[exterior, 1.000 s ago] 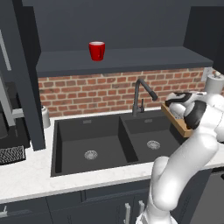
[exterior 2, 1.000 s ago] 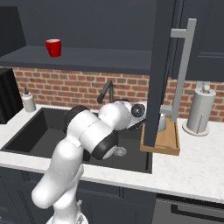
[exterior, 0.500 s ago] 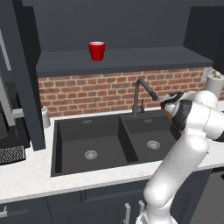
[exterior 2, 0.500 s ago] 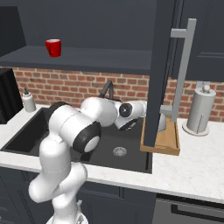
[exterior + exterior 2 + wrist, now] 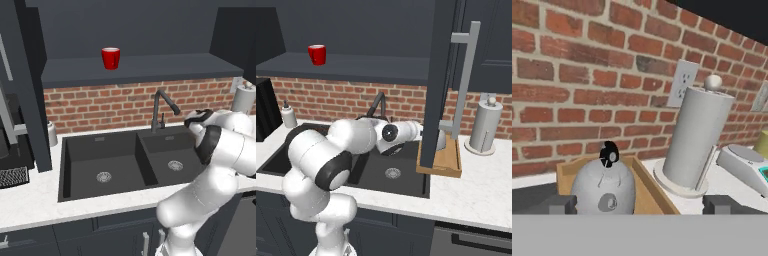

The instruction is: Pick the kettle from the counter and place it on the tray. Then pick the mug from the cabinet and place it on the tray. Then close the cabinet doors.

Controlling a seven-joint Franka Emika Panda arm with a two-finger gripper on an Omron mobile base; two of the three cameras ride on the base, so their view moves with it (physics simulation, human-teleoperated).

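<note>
The silver-grey kettle stands upright in the wooden tray, its dark knob on top. My gripper is open, a short way back from the kettle, with nothing between its fingertips. In the right base view the tray lies on the white counter right of the sink, and the kettle peeks out behind the open cabinet door. The red mug stands on the open cabinet's shelf; it is the same mug in the right base view. The other door stands open at the left.
A tall white paper-towel roll stands just right of the tray, a kitchen scale beyond it. A dark faucet rises behind the black double sink. A soap dispenser stands at the sink's left. The door's bar handle juts out.
The arm's elbow has swung up and to the left while the hand drew back slightly from the tray. The jaws stay open and the kettle stays in the tray.
</note>
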